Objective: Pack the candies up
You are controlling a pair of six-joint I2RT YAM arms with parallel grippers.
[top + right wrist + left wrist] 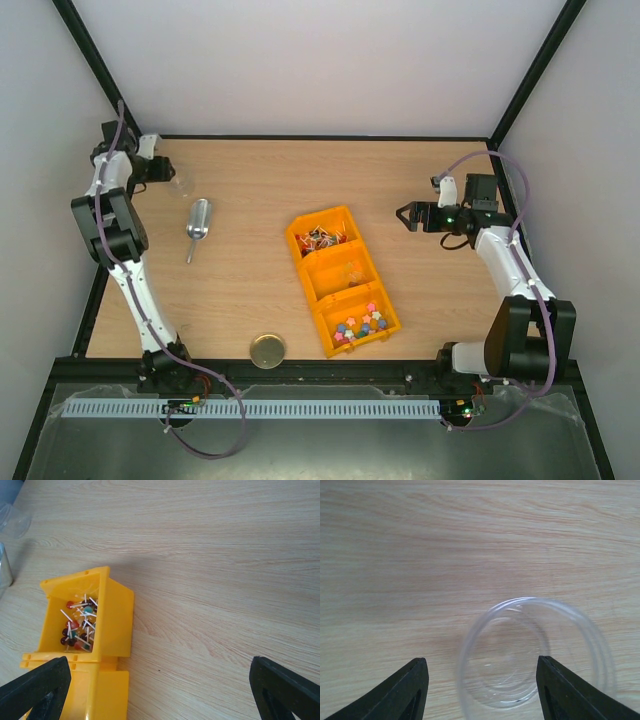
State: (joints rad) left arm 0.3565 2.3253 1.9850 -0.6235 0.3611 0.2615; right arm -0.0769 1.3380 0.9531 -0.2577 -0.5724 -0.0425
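The candies lie in an orange three-part bin [302, 262] mid-table. Bright pink, blue, green and yellow lumps [362, 322] fill the near part. Reddish, white and dark pieces on sticks [322, 238] fill the far part and show in the right wrist view [77, 625]. My left gripper [165, 172] is open at the far left, over a clear empty jar [183, 181]. In the left wrist view the jar [520, 645] stands between and just ahead of the open gripper [482, 682]. My right gripper [403, 214] is open and empty, right of the bin; in its wrist view [160, 690] it hangs above bare wood.
A silver metal scoop [198, 222] lies left of the bin. A round gold lid [267, 350] lies near the front edge. The bin's middle part [345, 272] holds faint clear items. Bin wall [115, 620] sits left of the right gripper. Walls close three sides.
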